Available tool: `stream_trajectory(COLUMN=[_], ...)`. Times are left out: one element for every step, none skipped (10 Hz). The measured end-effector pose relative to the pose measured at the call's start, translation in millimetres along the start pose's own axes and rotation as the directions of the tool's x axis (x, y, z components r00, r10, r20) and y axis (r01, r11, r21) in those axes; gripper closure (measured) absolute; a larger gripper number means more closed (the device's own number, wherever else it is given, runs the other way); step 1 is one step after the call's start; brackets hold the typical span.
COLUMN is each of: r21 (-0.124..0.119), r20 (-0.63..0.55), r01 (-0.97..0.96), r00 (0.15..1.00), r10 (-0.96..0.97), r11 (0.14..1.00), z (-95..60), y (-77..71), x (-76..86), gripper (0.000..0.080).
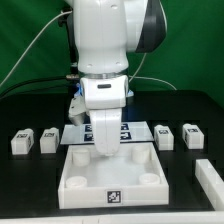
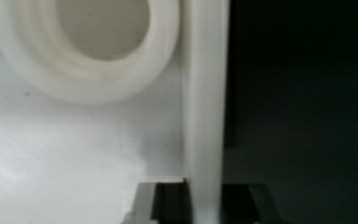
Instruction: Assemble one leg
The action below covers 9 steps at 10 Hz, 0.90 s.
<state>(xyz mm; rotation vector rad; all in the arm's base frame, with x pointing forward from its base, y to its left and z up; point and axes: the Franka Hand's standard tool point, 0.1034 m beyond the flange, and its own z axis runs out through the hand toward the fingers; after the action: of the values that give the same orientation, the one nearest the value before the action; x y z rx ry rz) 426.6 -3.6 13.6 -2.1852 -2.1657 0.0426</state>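
Item: single arm, lowered over the far wall of the tray. Claw: the wrist view shows its two dark fingertips standing either side of the tray's thin upright wall, but whether the pads press on it or only bracket it I cannot tell. In the exterior view the arm's own body hides the fingers. Legs: none is held. Two lie on the dark worktop at the exterior view's left and two at its right, the inner pair just beside the tray's far corners. One round corner socket shows empty in the wrist view, so the leg step judges as not yet begun. The marker board lies just behind the tray. Hazards, as judgements: the wall is narrow and smooth, so a light or skewed clench could slip off it. If the tray is dragged or turned, it could pivot about the hold and knock an inner leg over or out of reach. If it is pushed away, it could ride onto the marker board and tilt.
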Motion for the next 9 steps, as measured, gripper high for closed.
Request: stream_trajectory(r21=[-0.001, -0.002, -0.002, -0.003, -0.010, -0.016, -0.024, -0.034, -0.044], r20=[0.000, 0.000, 0.000, 0.000, -0.001, -0.005, -0.012, -0.021, -0.030], r01=[0.000, 0.000, 0.000, 0.006, 0.014, 0.012, 0.014, 0.022, 0.017], r00=[1.000, 1.000, 1.000, 1.000, 1.000, 1.000, 1.000, 1.000, 0.999], r10=[0.000, 0.000, 0.000, -0.006, -0.014, -0.012, -0.015, -0.022, -0.018], r11=[1.000, 1.000, 1.000, 1.000, 1.000, 1.000, 1.000, 0.999, 0.999], z=[-0.1, -0.1, -0.1, -0.1, -0.2, 0.0, 0.0, -0.2, -0.8], y=[0.2, 0.4, 0.4, 1.6, 7.8, 13.9, 20.8, 29.3, 38.4], x=[0.0, 0.0, 0.0, -0.5, -2.0, 3.0, 13.2, 25.4, 37.4], gripper=[0.0737, 0.0737, 0.0737, 0.0737, 0.0737, 0.0737, 0.0737, 0.0737, 0.0737])
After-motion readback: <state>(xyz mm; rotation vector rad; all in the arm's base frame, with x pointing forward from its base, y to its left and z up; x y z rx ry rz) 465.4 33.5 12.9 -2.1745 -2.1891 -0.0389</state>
